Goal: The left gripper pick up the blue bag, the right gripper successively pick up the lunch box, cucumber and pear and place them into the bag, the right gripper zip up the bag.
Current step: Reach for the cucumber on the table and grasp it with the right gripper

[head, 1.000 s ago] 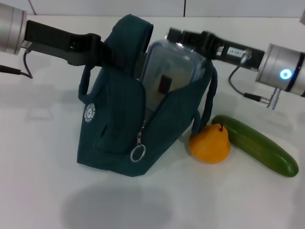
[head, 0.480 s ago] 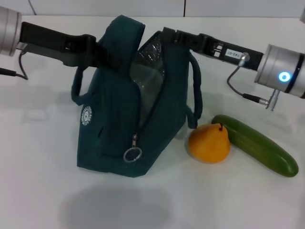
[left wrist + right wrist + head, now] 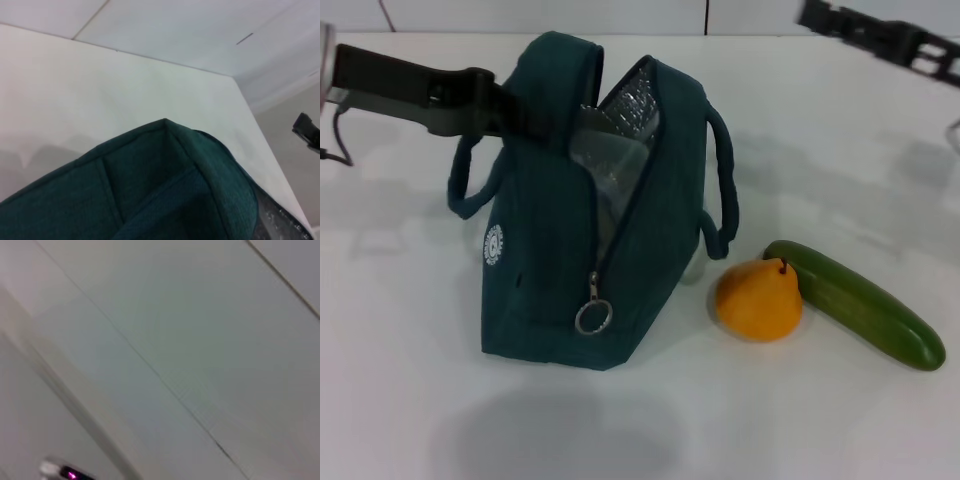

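Note:
The blue bag [image 3: 545, 270] stands open on the white table [image 3: 410, 400], its top edge held up by my left gripper [image 3: 505, 108], which is shut on the fabric. The left wrist view shows the bag's fabric [image 3: 165, 185] close up. The lunch box [image 3: 610, 165] sits inside the bag, its clear plastic showing through the opening below the foil lining. The pear [image 3: 758, 298] and the cucumber [image 3: 855, 305] lie touching each other on the table to the right of the bag. My right gripper [image 3: 817, 14] is high at the back right, away from the bag, with nothing seen in it.
The zipper's silver ring pull [image 3: 591, 316] hangs low on the bag's front. One loop handle [image 3: 720, 190] droops on the right side, another [image 3: 465, 190] on the left. White table lies in front of the bag and to its left.
The lunch box went down into the bag and the right gripper let go, then pulled up and back to the far right. The bag shifted slightly left.

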Available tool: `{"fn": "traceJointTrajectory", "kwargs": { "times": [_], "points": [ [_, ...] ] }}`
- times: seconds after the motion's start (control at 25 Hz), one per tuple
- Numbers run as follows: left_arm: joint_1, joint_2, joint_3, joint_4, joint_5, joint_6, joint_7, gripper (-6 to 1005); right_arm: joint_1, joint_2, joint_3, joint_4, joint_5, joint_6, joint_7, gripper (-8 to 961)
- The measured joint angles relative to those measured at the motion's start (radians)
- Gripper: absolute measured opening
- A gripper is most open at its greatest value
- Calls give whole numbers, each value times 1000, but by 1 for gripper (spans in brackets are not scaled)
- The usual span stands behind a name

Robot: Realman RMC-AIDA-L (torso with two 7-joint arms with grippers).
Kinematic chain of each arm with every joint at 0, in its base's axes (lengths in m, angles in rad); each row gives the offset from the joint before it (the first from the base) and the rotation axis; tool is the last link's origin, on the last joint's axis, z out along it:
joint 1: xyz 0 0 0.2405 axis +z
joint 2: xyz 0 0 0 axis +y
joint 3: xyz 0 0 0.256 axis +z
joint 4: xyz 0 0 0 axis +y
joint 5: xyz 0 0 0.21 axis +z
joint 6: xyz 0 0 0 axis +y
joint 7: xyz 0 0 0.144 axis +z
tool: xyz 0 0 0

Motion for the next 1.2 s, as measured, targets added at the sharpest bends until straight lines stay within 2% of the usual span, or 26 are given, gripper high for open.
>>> {"fn": "traceJointTrajectory", "kwargs": {
  "times": [0.04,0.16,0.24,0.32,0.48,0.56,0.64,0.72,0.76,0.84,0.92,1.04,1.12,1.2],
  "points": [
    [11,4,0,5,-6,2,0,42,-9,-35,1,-37,-48,14,44,660],
    [32,8,0,28,-17,6,-3,42,-8,-100,39,-136,-232,51,198,758],
    [34,8,0,35,-17,6,-5,42,1,-123,102,-191,-395,50,307,823],
    [32,8,1,35,-17,7,-6,42,19,-131,181,-241,-573,22,399,872],
    [30,8,2,35,-17,6,-8,42,99,-131,309,-368,-1030,-117,625,871],
    [29,7,5,35,-16,6,-9,42,139,-118,353,-418,-1208,-200,684,870],
    [28,5,5,35,-15,6,-11,42,174,-93,406,-474,-1370,-305,710,869],
    [26,5,6,35,-13,6,-13,42,201,-68,431,-527,-1491,-386,713,868],
    [26,6,6,35,-13,6,-14,43,206,-64,433,-536,-1512,-399,713,868],
    [26,6,6,33,-12,6,-15,43,230,-27,430,-587,-1642,-450,709,863],
    [25,6,7,33,-12,6,-15,43,236,8,422,-603,-1714,-463,701,859],
    [23,4,8,32,-12,6,-15,43,235,45,399,-599,-1748,-457,675,852],
    [22,4,8,32,-11,6,-15,43,229,67,368,-595,-1753,-442,646,847],
    [22,4,8,32,-11,6,-15,43,222,81,346,-594,-1755,-426,632,842]
  ]
}}
